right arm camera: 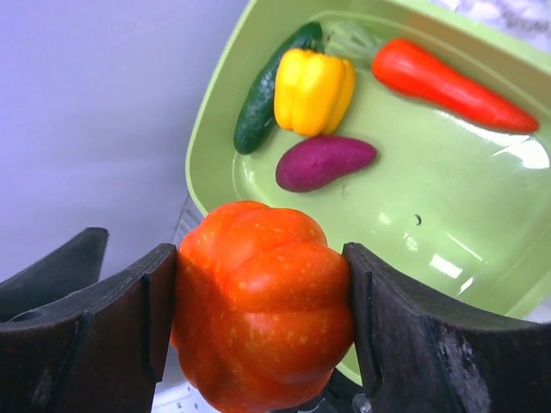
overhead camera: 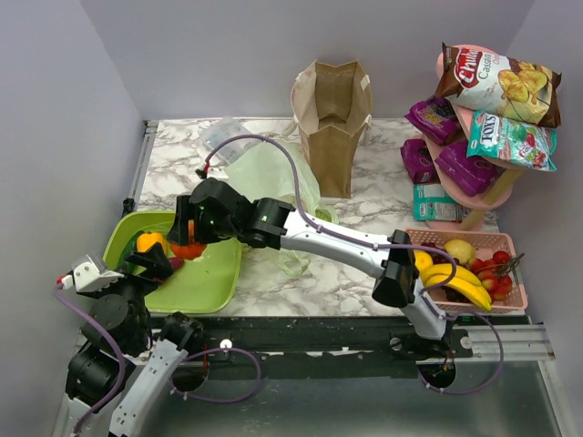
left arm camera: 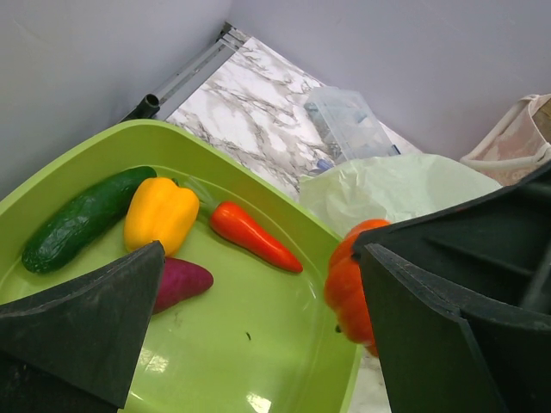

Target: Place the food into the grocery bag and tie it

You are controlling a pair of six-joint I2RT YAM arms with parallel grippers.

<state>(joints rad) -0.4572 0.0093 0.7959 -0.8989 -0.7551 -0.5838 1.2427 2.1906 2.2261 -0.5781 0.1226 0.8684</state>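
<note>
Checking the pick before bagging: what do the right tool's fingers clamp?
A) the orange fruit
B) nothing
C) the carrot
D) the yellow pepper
A: in the right wrist view the right tool is shut on the orange fruit, while the carrot and yellow pepper lie in the tray.

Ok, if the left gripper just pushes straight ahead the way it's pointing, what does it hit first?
Most likely the carrot, lying across the gap of the open left gripper in the green tray. Depth is unclear, so it may meet bare tray floor just short of it.
</note>
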